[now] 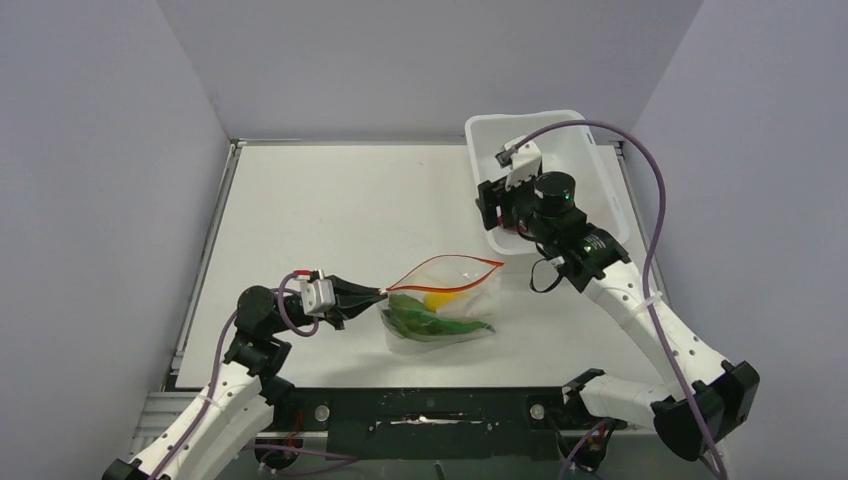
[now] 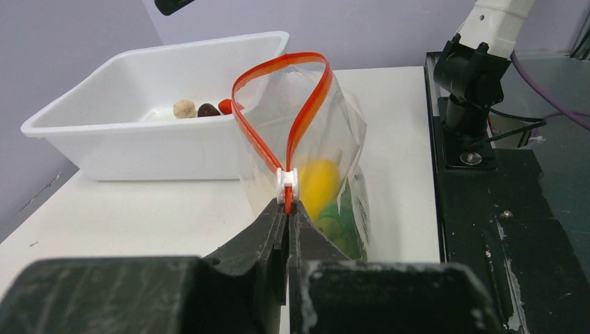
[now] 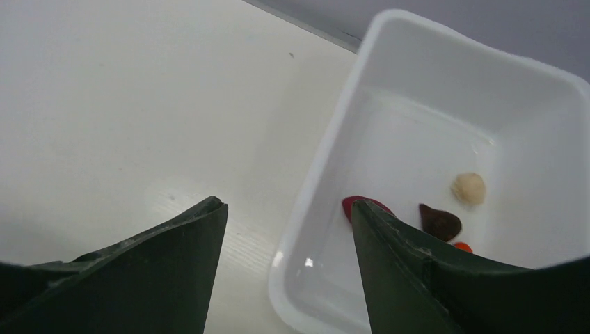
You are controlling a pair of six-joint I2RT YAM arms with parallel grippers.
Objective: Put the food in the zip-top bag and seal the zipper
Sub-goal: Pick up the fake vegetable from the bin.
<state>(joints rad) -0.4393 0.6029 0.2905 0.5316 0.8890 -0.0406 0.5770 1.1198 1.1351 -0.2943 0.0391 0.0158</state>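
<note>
The clear zip-top bag point(image 1: 445, 318) lies mid-table with its mouth open. It holds the yellow lump point(image 1: 437, 298) and green pieces point(image 1: 430, 322). The red-orange zipper point(image 1: 446, 263) forms an open loop. My left gripper point(image 1: 380, 294) is shut on the zipper's left end, just behind the white slider point(image 2: 286, 179), as the left wrist view point(image 2: 287, 205) shows. My right gripper point(image 1: 503, 215) is open and empty above the near-left wall of the white tub point(image 1: 600, 170). In the right wrist view point(image 3: 289, 212) its jaws straddle that wall. A beige piece point(image 3: 468, 188), a dark piece point(image 3: 440, 223), a maroon piece point(image 3: 362, 205) and an orange-red piece point(image 3: 462, 246) lie in the tub.
The tub stands at the back right of the white table point(image 1: 330, 210), close behind the bag. Grey walls enclose the table on three sides. A black rail point(image 1: 430, 410) runs along the near edge between the arm bases.
</note>
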